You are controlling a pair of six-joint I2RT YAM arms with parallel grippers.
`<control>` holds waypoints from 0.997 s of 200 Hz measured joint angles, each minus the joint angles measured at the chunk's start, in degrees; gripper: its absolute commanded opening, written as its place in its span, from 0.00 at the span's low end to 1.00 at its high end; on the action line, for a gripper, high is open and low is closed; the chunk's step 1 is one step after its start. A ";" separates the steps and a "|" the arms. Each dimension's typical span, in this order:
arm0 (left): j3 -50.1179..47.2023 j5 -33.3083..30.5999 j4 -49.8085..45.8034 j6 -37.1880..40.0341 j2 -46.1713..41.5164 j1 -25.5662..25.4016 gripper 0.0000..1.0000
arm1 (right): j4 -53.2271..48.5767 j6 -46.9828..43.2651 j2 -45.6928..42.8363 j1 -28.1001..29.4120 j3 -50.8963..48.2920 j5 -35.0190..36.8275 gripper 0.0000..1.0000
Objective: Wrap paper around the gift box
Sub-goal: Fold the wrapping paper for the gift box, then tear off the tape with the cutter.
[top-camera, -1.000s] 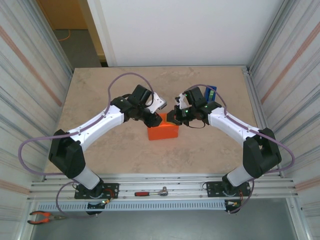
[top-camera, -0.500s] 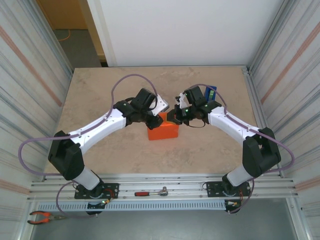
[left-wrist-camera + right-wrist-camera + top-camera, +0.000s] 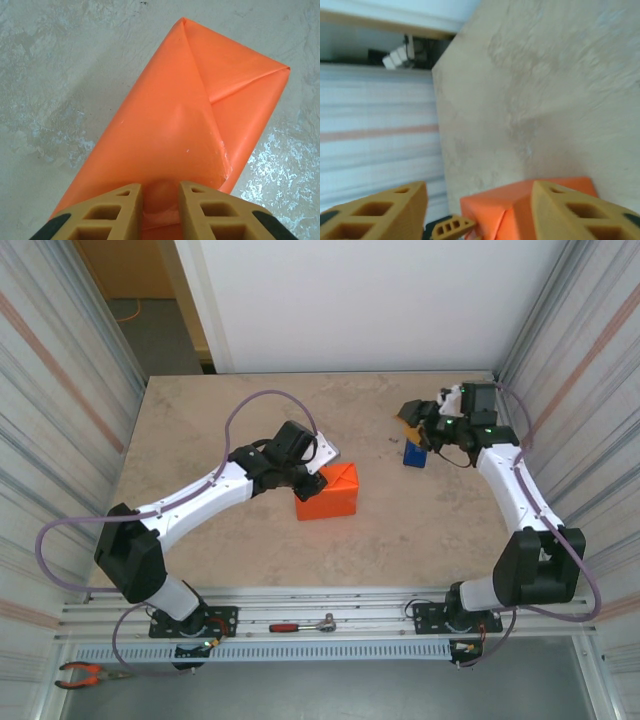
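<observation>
The gift box (image 3: 330,493) is wrapped in the orange paper (image 3: 165,110), with folded triangular flaps on its end and a strip of clear tape on top. My left gripper (image 3: 306,480) rests on the box's left end. In the left wrist view its jaws (image 3: 161,200) stand close together with a small bulge of the paper between them. My right gripper (image 3: 410,413) hangs open at the back right, just beyond the blue tape dispenser (image 3: 414,453) and holding nothing. Its wrist view looks across the table at the far-off box (image 3: 520,212) between wide-spread fingers (image 3: 555,200).
Corrugated metal walls (image 3: 60,410) close both sides of the table, and a white panel (image 3: 360,300) stands at the back. A ratchet wrench (image 3: 305,624) and orange-handled pliers (image 3: 85,673) lie on the front rail below the arm bases.
My right gripper has left the box's right end and swung back right to the tape dispenser. The left gripper has stayed on the box.
</observation>
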 measured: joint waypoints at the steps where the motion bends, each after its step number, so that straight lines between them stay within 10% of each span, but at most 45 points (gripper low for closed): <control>1: -0.02 0.00 0.00 0.00 0.00 0.00 0.27 | 0.02 0.13 0.04 -0.37 -0.15 0.02 0.62; 85: -0.83 0.00 1.05 0.00 -0.44 -0.07 0.26 | 3.13 -0.37 12.52 -12.17 -2.12 1.25 0.59; 199: -1.14 0.02 1.66 0.00 -0.44 -0.04 0.26 | 9.18 -2.82 25.81 -13.88 -2.01 -2.58 0.38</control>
